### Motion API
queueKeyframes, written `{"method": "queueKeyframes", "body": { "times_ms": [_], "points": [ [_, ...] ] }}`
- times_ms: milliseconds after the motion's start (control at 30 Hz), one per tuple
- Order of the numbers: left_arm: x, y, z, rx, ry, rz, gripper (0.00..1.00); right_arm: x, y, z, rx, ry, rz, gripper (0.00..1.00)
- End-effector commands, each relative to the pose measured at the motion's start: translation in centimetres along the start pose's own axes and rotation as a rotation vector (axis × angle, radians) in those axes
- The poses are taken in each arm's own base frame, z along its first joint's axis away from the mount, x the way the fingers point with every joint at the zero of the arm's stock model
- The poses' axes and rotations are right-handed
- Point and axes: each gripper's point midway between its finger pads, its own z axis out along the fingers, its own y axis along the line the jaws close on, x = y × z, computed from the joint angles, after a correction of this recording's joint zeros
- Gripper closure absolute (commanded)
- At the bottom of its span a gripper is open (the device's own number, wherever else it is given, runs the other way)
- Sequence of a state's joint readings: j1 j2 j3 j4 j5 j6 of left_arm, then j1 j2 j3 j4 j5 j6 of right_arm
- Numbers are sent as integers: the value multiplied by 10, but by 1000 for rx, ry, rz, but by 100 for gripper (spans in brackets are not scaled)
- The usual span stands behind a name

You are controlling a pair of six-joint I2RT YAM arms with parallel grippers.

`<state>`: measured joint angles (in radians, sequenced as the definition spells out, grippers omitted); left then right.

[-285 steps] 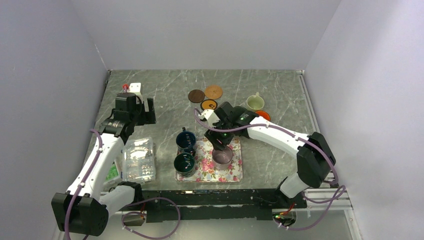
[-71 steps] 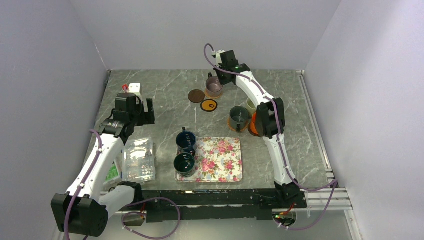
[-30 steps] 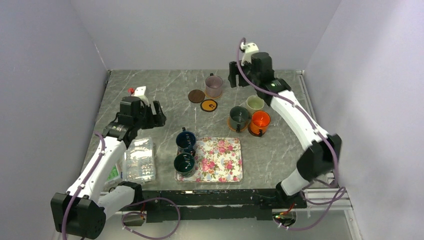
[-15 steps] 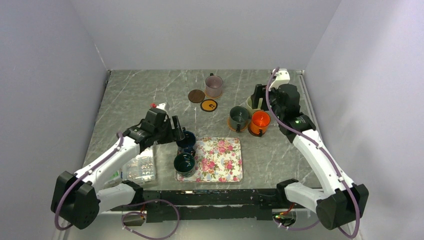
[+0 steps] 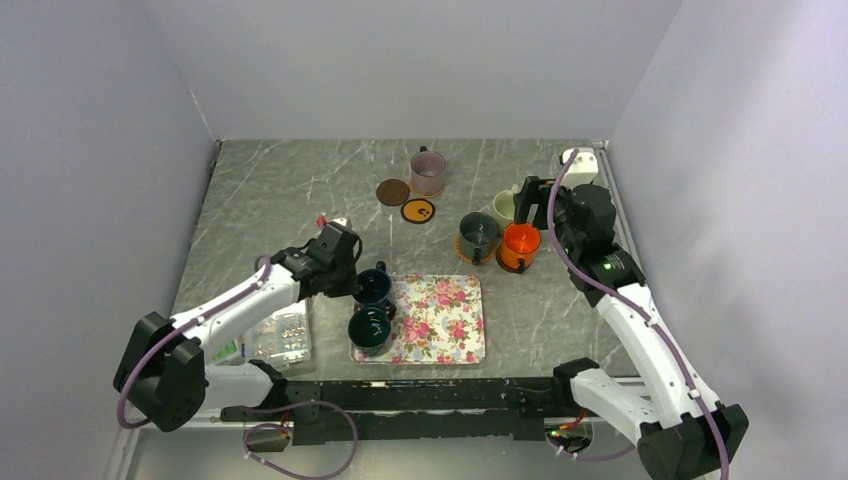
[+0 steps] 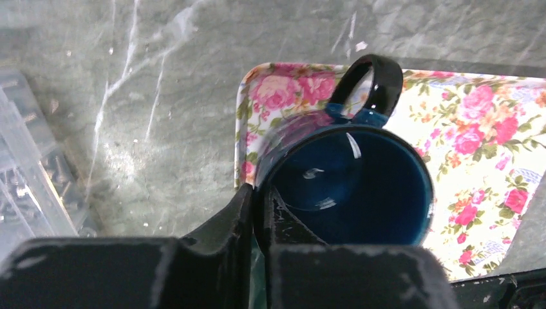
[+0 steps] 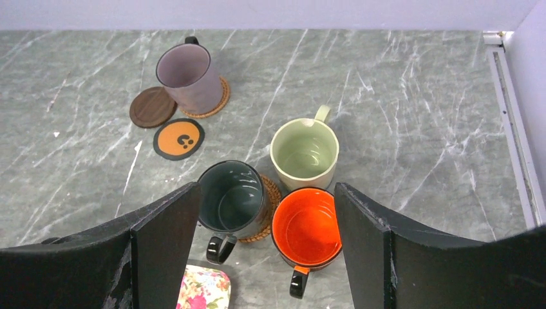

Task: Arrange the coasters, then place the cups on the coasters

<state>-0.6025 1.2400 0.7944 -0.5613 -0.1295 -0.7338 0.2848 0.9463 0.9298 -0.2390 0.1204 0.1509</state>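
My left gripper (image 5: pixel 358 278) (image 6: pixel 261 205) is shut on the left wall of the navy blue cup (image 5: pixel 376 289) (image 6: pixel 351 187), which is at the floral tray's far left corner. A dark green cup (image 5: pixel 369 328) stands just in front of it. My right gripper (image 5: pixel 528 198) (image 7: pixel 265 193) hangs open above three cups: dark green (image 7: pixel 232 196) on a woven coaster (image 7: pixel 269 199), cream-green (image 7: pixel 304 154) and orange (image 7: pixel 308 232). Far back, the mauve cup (image 5: pixel 428 172) rests on a tan coaster. Beside it lie a dark brown coaster (image 5: pixel 392 191) and an orange-and-black coaster (image 5: pixel 418 211), both bare.
The floral tray (image 5: pixel 445 320) (image 6: pixel 476 129) lies at the front centre. A clear plastic compartment box (image 5: pixel 278 325) (image 6: pixel 26 174) sits left of it under my left arm. Walls close in the table on three sides, with a metal rail (image 7: pixel 512 135) on the right.
My left arm swung right to the navy cup and its jaws closed on the rim. My right arm drew back from the mauve cup toward the right side, staying open.
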Motion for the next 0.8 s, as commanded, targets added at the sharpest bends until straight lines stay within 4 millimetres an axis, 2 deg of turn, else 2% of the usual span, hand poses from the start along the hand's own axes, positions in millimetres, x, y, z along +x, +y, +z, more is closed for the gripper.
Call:
{"method": "queueKeyframes", "body": {
  "times_ms": [0,200,367,600,667,767],
  "points": [
    [-16,-10,-6,-16,-41,-8,96,-22,1,-10,-5,-74,15,21],
    [-23,-12,-9,-36,-64,-13,97,-18,-5,-12,17,-68,0,21],
    [-44,-22,-25,-16,-135,-50,97,-15,-12,-16,50,-80,-2,22],
    [-103,-40,-60,-20,-293,-28,97,-17,-12,-20,47,-90,1,19],
    [-120,-47,-62,-29,-323,-5,97,-17,-11,-21,42,-96,1,18],
    [-143,-51,-55,-43,-349,9,97,-17,-9,-22,31,-99,4,18]
  ]
}}
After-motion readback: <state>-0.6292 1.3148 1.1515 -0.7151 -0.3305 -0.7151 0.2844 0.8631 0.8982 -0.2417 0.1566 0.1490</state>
